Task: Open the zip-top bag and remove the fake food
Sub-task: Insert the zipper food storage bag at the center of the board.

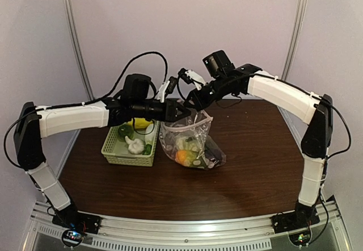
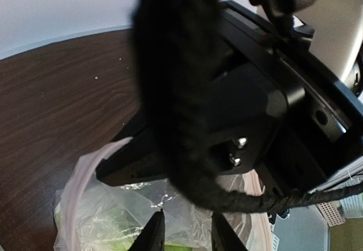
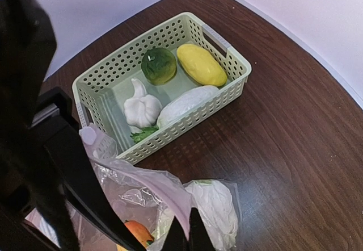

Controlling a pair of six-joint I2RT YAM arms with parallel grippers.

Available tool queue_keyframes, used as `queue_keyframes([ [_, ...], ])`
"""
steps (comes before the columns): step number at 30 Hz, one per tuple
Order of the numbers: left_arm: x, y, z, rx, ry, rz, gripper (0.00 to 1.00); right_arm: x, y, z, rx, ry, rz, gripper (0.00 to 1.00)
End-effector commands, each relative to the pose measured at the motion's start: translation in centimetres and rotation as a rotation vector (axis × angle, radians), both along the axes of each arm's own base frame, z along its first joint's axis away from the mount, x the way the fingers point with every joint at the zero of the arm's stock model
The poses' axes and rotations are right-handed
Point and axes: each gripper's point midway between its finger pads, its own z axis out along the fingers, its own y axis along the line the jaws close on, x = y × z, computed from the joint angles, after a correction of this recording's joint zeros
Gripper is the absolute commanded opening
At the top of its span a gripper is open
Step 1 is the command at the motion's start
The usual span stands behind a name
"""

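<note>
The zip-top bag (image 1: 195, 127) stands upright in the middle of the worktop (image 1: 249, 166), just to the right of the pale green basket (image 3: 187, 123), with its mouth lifted. The right hand (image 3: 184, 237) is closed and pinches the pale zip strip at the bag's rim, so the bag hangs directly below it. The left hand (image 2: 187, 237) is at the same rim from the other side. Its two fingers (image 2: 152, 237) stand a little apart, with clear plastic seen in the gap, and I cannot tell if they touch it. Some fake food (image 1: 182, 157) lies in the bottom of the bag: an orange piece and whitish ones. In the basket are a green piece, a yellow one and two white ones.
</note>
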Motion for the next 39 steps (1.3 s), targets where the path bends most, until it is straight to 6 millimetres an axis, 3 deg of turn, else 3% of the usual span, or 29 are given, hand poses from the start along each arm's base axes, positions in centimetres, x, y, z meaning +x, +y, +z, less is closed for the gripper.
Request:
queue_keyframes([
  [1,0.2,0.8,-5.1,0.098,0.128,0.076,0.29,-0.5,0.5,-1.3,0.019,0.008,-0.005,0.00],
  [8,-1.6,1.4,-4.5,0.030,0.060,0.062,0.41,-0.5,-0.6,-2.9,0.023,0.024,-0.022,0.00],
  [16,-2.4,2.0,-4.4,0.002,0.050,0.136,0.44,-1.4,-1.8,0.6,0.097,-0.020,-0.025,0.00],
  [23,-1.2,1.7,-4.1,-0.021,0.063,0.196,0.46,-1.9,-3.9,0.9,0.147,-0.048,-0.138,0.00],
  [26,-0.8,0.7,-6.1,0.082,0.108,0.167,0.43,-2.9,-3.8,1.0,0.181,-0.048,-0.097,0.00],
  [29,-0.9,0.1,-7.3,0.131,0.151,0.124,0.41,-3.8,-3.2,-0.2,0.212,-0.013,-0.055,0.00],
  [35,-1.5,1.5,-11.1,0.257,0.227,0.147,0.40,-4.3,-3.0,-1.3,0.299,-0.012,-0.054,0.00],
  [39,-2.1,2.5,-13.5,0.297,0.272,0.169,0.40,-4.4,-3.1,-0.9,0.320,-0.043,-0.048,0.00],
])
